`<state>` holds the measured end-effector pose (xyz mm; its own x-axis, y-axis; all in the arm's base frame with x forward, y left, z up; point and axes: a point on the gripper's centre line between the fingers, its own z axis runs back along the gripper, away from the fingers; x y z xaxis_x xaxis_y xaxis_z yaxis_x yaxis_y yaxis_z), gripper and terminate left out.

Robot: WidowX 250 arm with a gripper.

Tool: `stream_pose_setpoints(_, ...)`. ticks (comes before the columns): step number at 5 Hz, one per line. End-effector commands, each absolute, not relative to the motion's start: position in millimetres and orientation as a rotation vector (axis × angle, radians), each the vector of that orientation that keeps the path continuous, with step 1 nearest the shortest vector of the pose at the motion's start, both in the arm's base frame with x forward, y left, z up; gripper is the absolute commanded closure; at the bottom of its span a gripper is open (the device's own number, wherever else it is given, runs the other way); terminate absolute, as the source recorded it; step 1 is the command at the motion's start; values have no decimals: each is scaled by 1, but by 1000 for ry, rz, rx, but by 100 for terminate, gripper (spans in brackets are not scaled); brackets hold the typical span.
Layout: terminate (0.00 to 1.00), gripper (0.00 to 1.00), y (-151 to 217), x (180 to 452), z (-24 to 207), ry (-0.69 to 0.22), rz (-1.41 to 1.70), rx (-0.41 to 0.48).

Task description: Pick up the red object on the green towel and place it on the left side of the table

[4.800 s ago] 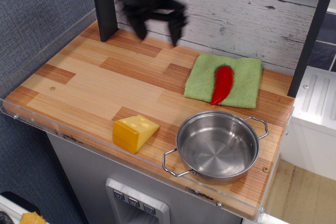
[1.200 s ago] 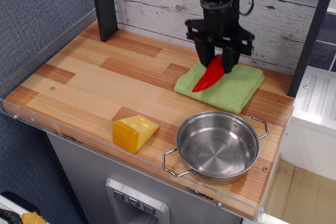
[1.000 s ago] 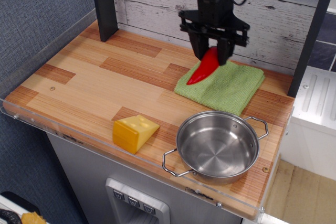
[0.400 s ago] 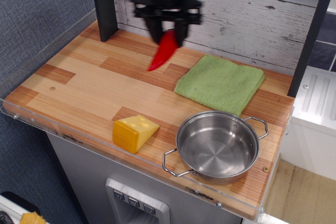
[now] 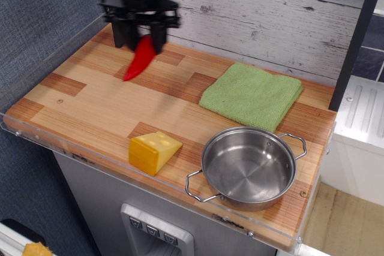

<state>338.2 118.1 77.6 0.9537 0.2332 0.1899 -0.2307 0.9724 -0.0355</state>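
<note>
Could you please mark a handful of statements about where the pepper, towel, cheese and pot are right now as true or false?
1. The gripper is holding the red chili pepper. True.
2. The pepper is lying on the green towel. False: the towel is bare, and the pepper hangs over the left part of the table.
3. The yellow cheese wedge sits inside the steel pot. False: it rests on the table, left of the pot.
4. The pot is empty. True.
5. The pepper's pointed tip faces downward. True.
</note>
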Motion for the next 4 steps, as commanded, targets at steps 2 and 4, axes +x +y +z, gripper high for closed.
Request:
stream_pose_setpoints(2, 0, 100, 172, 308, 56, -225, 356, 3)
stream_pose_setpoints(4, 0, 100, 198, 300, 26, -199, 463, -17)
